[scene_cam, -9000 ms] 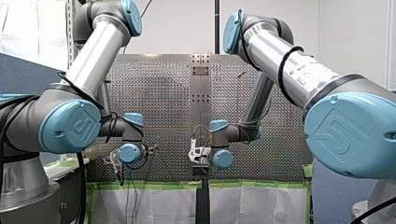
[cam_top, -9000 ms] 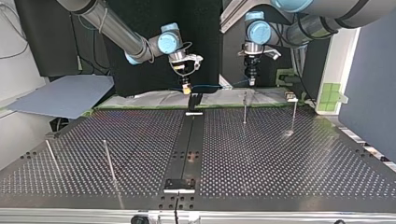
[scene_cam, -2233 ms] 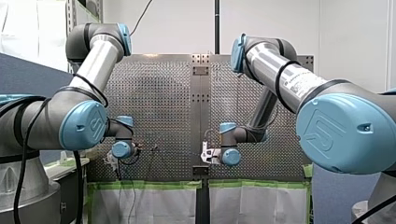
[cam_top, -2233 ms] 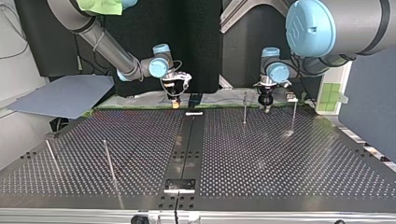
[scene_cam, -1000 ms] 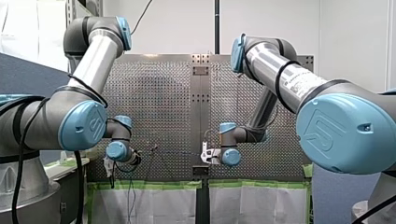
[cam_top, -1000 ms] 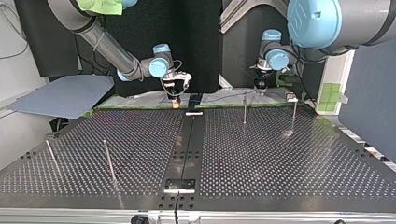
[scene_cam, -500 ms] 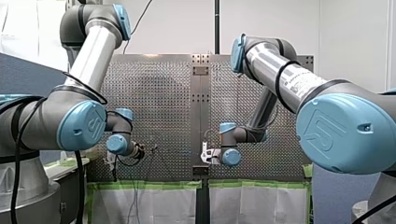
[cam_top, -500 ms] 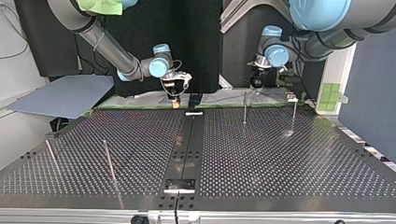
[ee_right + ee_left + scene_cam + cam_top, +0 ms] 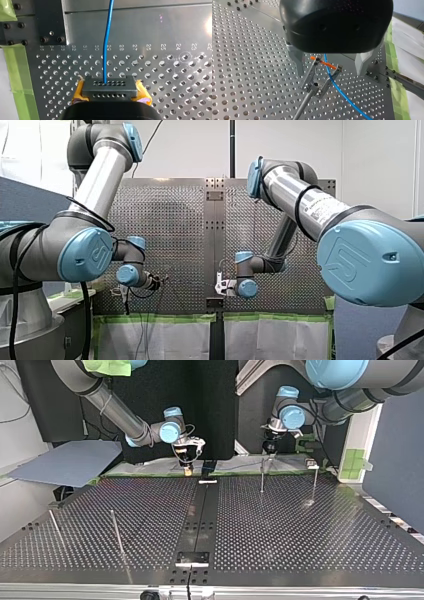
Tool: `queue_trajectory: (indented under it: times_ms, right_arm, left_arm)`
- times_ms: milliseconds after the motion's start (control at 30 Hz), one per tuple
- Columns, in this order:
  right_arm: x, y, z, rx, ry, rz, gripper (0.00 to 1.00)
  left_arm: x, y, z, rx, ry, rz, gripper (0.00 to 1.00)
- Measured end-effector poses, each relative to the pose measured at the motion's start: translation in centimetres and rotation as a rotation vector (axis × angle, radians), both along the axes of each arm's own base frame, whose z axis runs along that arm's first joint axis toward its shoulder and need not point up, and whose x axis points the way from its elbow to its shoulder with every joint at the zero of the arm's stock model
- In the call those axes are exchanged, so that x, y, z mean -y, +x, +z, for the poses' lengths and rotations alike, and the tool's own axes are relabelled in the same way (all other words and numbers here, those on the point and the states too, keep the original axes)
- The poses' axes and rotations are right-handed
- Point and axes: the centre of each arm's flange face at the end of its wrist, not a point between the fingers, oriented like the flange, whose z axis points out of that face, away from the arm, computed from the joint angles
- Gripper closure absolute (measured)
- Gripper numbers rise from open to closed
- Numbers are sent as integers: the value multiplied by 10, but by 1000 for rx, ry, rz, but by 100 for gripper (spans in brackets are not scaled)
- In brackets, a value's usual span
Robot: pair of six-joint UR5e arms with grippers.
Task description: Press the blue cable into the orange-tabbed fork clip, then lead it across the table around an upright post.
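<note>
In the left wrist view the fork clip [image 9: 315, 83] stands on its post between the wide-apart metal fingers of my left gripper [image 9: 329, 73], which is open. The blue cable [image 9: 339, 91] runs between the clip's two prongs, by the orange tab [image 9: 324, 63]. In the top view my left gripper [image 9: 270, 450] hangs tilted just above the clip post [image 9: 262, 475]. My right gripper [image 9: 110, 92] has yellow pads and is shut on the blue cable [image 9: 108, 45], which runs straight ahead from it. It stays low at the table's far edge [image 9: 188, 469].
An upright post [image 9: 315, 482] stands at the top view's right beyond the clip post. Two more posts [image 9: 117, 532] [image 9: 55, 527] stand at the near left. A dark centre rail [image 9: 200, 515] runs down the perforated table. Green tape [image 9: 15, 67] lines the far edge.
My left gripper has risen, tilted and shifted toward the top view's middle, coming over the clip post. My right arm has not moved.
</note>
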Motion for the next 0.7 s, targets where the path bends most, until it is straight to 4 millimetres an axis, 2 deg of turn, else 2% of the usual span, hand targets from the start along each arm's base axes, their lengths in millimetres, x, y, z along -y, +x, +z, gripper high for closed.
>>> queue_trajectory:
  times_ms: [700]
  right_arm:
    - [0,0,-1,0,2,1,98]
  left_arm:
    - [7,-1,0,10,4,-12,0]
